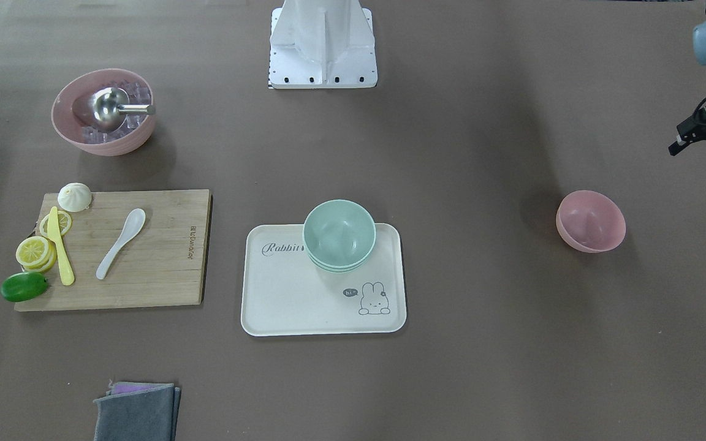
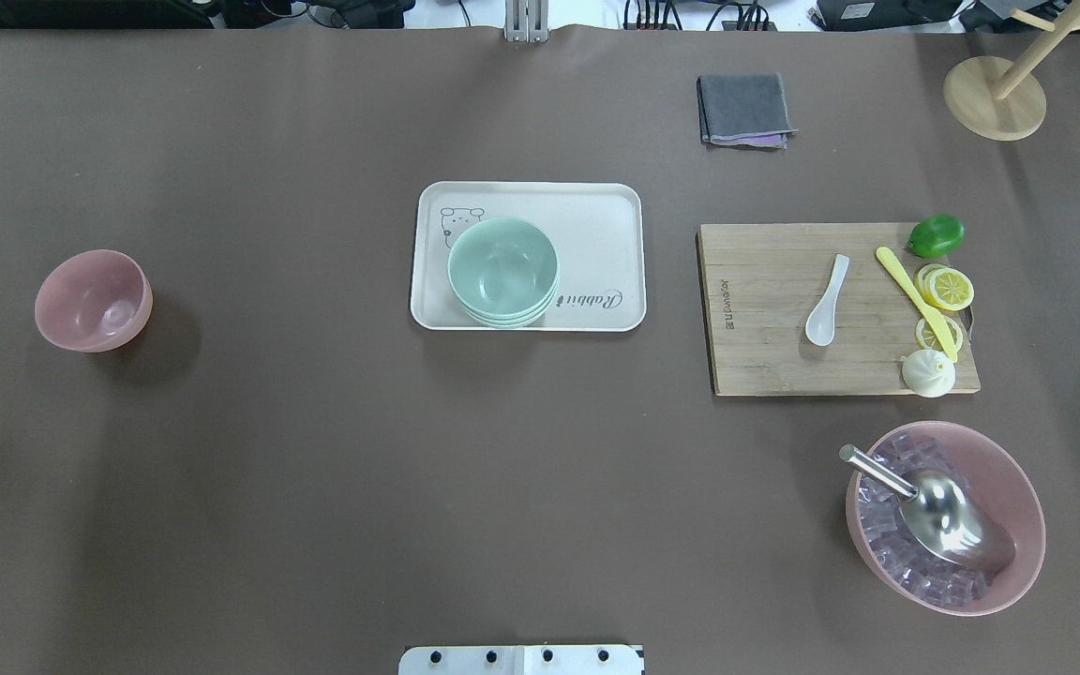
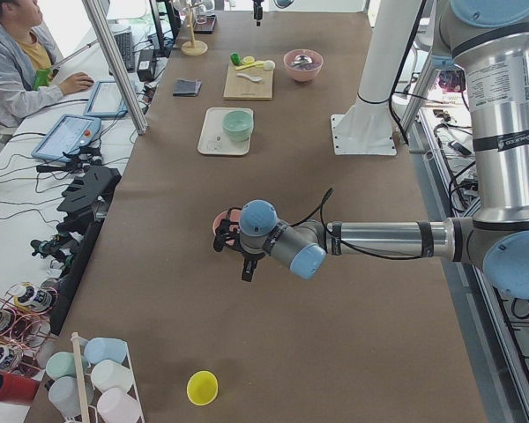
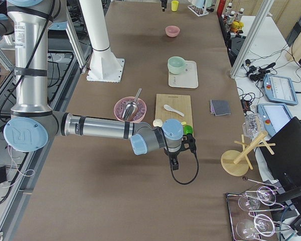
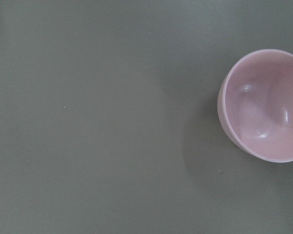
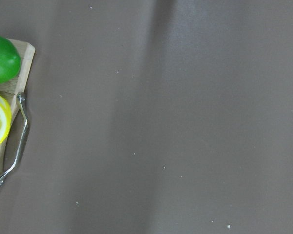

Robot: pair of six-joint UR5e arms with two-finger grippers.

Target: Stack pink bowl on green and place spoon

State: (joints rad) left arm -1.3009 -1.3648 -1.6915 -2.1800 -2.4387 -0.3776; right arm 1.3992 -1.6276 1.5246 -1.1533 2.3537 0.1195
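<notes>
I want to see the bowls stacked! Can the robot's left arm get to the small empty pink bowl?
Probably yes. The left gripper hangs close to the small empty pink bowl, which sits alone on the table with nothing between them.

The left arm reaches out level from the robot's side, over the counter toward its left end. The left gripper hangs above the surface, its fingers standing apart. The right arm stretches level toward the counter's right end. The right gripper points down near that edge; its fingers are parted.
</notes>
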